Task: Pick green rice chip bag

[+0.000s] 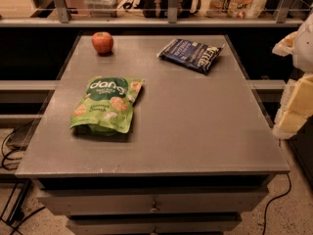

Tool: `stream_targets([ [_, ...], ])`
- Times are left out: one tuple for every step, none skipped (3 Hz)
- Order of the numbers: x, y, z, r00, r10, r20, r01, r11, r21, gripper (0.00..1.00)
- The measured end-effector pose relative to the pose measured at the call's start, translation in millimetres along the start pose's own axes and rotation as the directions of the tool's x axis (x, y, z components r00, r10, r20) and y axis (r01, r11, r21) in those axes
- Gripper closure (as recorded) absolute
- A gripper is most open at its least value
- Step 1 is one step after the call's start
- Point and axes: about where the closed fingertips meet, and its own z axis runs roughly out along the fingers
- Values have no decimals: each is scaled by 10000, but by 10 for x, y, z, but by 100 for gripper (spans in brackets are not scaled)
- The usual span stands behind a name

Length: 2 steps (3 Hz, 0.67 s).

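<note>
The green rice chip bag [106, 105] lies flat on the left half of the grey table [195, 131], its darker top with white "dang" lettering toward the back. It shows pictures of round pale-orange chips. My gripper [295, 106] shows as pale white and yellowish parts at the right edge of the view, beyond the table's right side and far from the bag. It touches nothing on the table.
A red apple [102, 42] sits at the table's back left. A dark blue chip bag [190, 54] lies at the back right. A shelf rail [171, 21] with packaged goods runs behind the table. Drawers [154, 207] are below the front edge, cables on the floor.
</note>
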Motion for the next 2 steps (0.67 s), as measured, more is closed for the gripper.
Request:
stream_targets([
  [0, 0, 0, 10000, 0, 1, 0, 10000, 2, 0],
  [-103, -8, 50, 9979, 95, 643, -96, 10000, 15, 0],
])
